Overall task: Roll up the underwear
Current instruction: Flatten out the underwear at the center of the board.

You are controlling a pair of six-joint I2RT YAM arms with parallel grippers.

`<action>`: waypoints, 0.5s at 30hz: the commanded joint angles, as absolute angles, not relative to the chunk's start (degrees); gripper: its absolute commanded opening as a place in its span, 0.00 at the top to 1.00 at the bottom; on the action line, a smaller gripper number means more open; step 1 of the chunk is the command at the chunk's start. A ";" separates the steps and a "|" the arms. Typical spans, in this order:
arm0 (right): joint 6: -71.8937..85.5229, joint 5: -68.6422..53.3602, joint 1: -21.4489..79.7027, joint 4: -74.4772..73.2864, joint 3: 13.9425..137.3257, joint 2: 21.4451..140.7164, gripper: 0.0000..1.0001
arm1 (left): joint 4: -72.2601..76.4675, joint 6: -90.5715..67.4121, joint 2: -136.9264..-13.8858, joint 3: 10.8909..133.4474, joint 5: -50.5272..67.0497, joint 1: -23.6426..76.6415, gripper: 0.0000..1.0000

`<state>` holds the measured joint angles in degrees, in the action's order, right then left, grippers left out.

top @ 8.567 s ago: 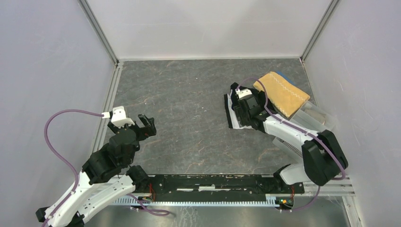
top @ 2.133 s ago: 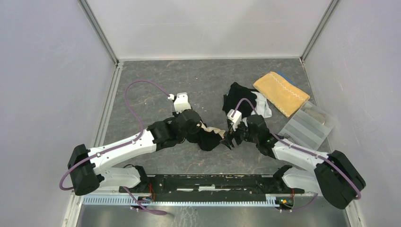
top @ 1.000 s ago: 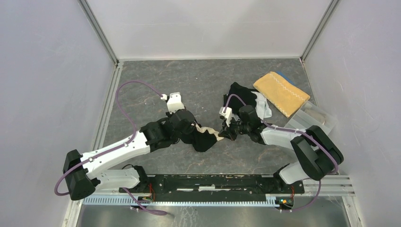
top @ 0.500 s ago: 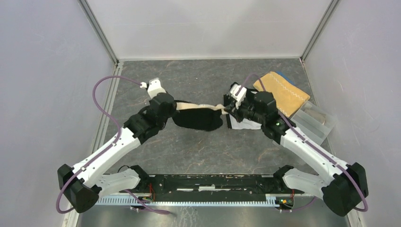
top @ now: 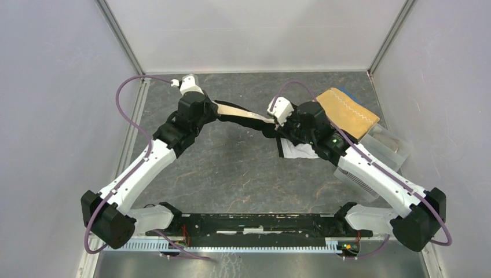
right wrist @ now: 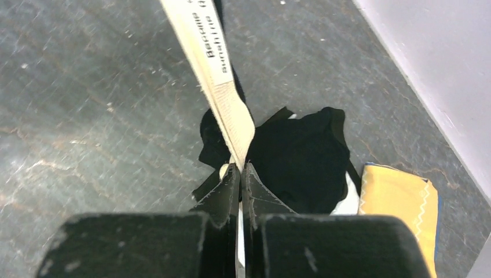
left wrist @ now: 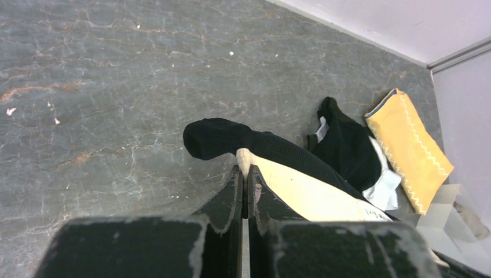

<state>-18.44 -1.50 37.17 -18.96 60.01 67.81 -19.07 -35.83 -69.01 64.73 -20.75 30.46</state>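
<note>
A black pair of underwear [top: 259,125] with a beige waistband [top: 240,113] hangs stretched in the air between my two grippers, above the back half of the table. My left gripper [top: 212,108] is shut on one end of the waistband [left wrist: 307,194], and the black cloth [left wrist: 223,138] droops past its tips [left wrist: 244,169]. The right gripper [right wrist: 239,166] is shut on the other end of the printed band [right wrist: 211,63]. More underwear, black over white, lies in a heap [top: 298,150] on the table under the right arm.
A mustard-yellow towel [top: 347,113] with white zigzag stitching lies at the back right. A clear divided tray [top: 389,146] sits beside it near the right wall. The enclosure walls stand close at the left, back and right.
The right arm has risen, and both arms have swung toward the back wall. The black underwear has gone up, and its beige waistband is now pulled tight between the two grippers.
</note>
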 commanded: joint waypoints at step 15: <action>-6.07 -8.73 72.83 -11.66 34.56 68.64 0.62 | -26.41 -49.61 -34.51 26.25 -20.25 29.28 0.83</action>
<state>-11.46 -3.66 70.76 -18.04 36.71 69.84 -21.69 -43.77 -42.17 27.09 -15.49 29.95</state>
